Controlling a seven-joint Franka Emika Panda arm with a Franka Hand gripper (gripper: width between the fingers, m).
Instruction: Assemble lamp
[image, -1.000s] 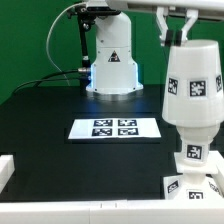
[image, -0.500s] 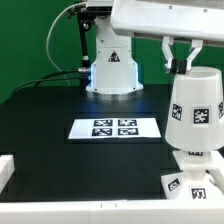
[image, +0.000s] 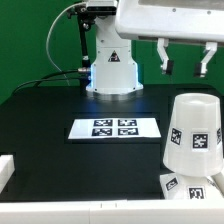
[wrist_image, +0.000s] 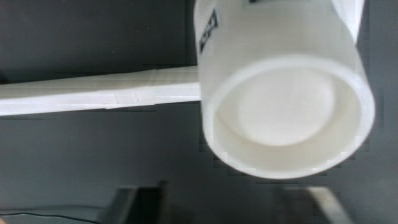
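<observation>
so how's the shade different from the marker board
The shade is a tall cone that narrows upward, at the exterior view's right; the marker board is a thin flat sheet lying on the table's middle. The shade rests on the base; the marker board rests directly on the black table. The shade's tags sit on its curved side, the marker board's four face up. Both are white with black square tags.

You are looking down on the shade (wrist_image: 285, 110), a white cone whose round, open top faces you, sharp at the rim and blurred beyond. Take the end effector (wrist_image: 231, 200) side as six o'clock: its two dark fingers (wrist_image: 139, 205) stand wide apart with nothing between them. A white strip (wrist_image: 89, 92) runs from the shade toward nine o'clock over the dark desk (wrist_image: 89, 40). Part of a black tag (wrist_image: 208, 20) shows near eleven.
</observation>
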